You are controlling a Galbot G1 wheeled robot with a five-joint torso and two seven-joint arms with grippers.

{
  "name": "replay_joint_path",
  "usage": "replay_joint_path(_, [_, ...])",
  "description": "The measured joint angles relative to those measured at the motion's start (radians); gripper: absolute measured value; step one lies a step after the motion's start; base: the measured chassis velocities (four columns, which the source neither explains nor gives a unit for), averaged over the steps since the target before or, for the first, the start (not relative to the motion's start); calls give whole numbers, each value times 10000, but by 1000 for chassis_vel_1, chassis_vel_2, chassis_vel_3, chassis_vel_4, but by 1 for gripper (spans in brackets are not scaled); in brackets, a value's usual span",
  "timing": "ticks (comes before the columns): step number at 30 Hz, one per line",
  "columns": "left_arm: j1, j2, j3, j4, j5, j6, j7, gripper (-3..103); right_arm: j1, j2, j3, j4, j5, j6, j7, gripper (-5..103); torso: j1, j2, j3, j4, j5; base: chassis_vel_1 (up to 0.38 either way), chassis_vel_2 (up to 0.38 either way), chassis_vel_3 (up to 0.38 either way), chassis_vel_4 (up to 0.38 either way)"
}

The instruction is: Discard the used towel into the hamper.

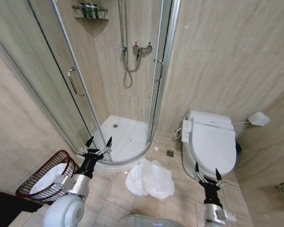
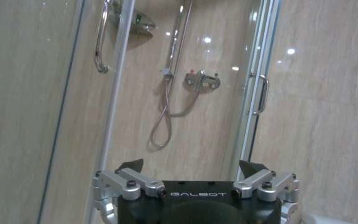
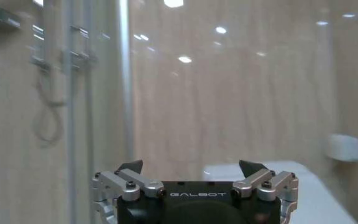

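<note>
Nothing grabbed yet: my left gripper [image 1: 98, 141] and right gripper [image 1: 208, 172] are both spread wide and empty, held up off the floor. The towel [image 1: 150, 178] is a crumpled white heap on the tiles between them, near the toilet [image 1: 211, 144]. The hamper [image 1: 34, 180] is off to my left, tilted. I'd drop straight onto a thick fold and pinch deep. There's something white inside the hamper, can't tell what, and its base is cut off.

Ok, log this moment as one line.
towel: floor, ungrasped | hamper: left, holds white cloth | left gripper: open, raised | right gripper: open, raised
</note>
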Motion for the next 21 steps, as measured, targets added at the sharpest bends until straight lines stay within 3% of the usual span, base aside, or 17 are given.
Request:
replay_joint_path(4, [0, 0, 1, 0, 0, 0, 0, 100, 522, -366, -49, -819, 155, 610, -664, 100, -96, -199, -104, 1, 4, 0, 0, 0, 0])
replay_joint_path(9, [1, 0, 0, 0, 0, 0, 0, 100, 636, -395, -195, -638, 276, 270, -347, 100, -168, -374, -201, 0, -1, 0, 0, 0, 0])
replay_joint_path(13, [0, 0, 0, 0, 0, 0, 0, 100, 321, -275, -265, 234, 283, -1082, 264, 100, -278, -619, -340, 0, -2, 0, 0, 0, 0])
replay_joint_path(14, [0, 0, 0, 0, 0, 0, 0, 100, 321, -275, -265, 234, 283, -1082, 264, 100, -278, -619, -340, 0, -2, 0, 0, 0, 0])
replay_joint_path(16, [0, 0, 0, 0, 0, 0, 0, 100, 90, -127, -203, 578, 77, -2034, 330, 100, -344, -755, -411, -1, 0, 0, 0, 0, 0])
replay_joint_path(17, [0, 0, 0, 0, 0, 0, 0, 100, 90, -127, -203, 578, 77, -2034, 330, 100, -344, -755, -411, -1, 0, 0, 0, 0, 0])
replay_joint_path(19, [0, 0, 0, 0, 0, 0, 0, 100, -119, -93, -270, 938, 223, -2913, 251, 100, -407, -896, -492, -1, -3, 0, 0, 0, 0])
replay_joint_path(21, [0, 0, 0, 0, 0, 0, 0, 100, -148, -122, -398, 1011, 415, -3240, 219, 100, -434, -962, -531, -1, -2, 0, 0, 0, 0])
